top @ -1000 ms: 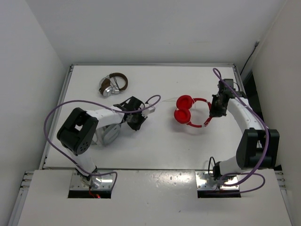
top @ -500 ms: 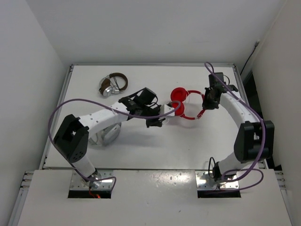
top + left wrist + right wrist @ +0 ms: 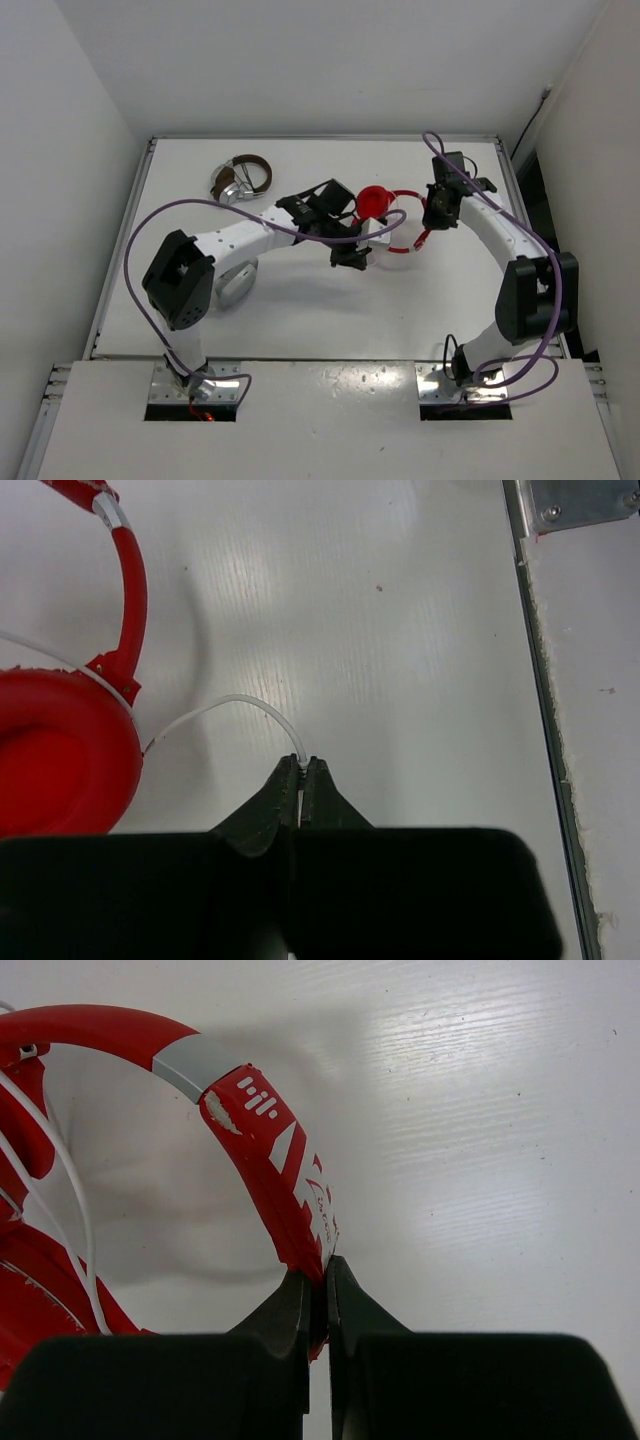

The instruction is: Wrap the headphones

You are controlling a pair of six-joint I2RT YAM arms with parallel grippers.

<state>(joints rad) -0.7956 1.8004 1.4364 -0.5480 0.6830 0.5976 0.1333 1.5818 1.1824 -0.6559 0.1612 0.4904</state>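
The red headphones (image 3: pixel 378 201) sit right of the table's centre, an ear cup up and the thin headband (image 3: pixel 408 243) looping to the right. My right gripper (image 3: pixel 436 217) is shut on the headband (image 3: pixel 270 1150), seen pinched at its tips (image 3: pixel 322 1272). My left gripper (image 3: pixel 351 256) is shut on the white cable (image 3: pixel 230 705), which runs from its tips (image 3: pixel 303 770) in an arc to the red ear cup (image 3: pixel 60 755). More white cable (image 3: pixel 75 1200) crosses inside the headband loop in the right wrist view.
Brown-and-silver headphones (image 3: pixel 241 179) lie at the far left. Grey-white headphones (image 3: pixel 233 281) lie under my left forearm. The table's edge strip and a metal bracket (image 3: pixel 575 502) show in the left wrist view. White walls enclose the table.
My left gripper has swung right to the headphones' near side with the cable. My right gripper has carried the headband left and farther back, shifting the headphones with it.
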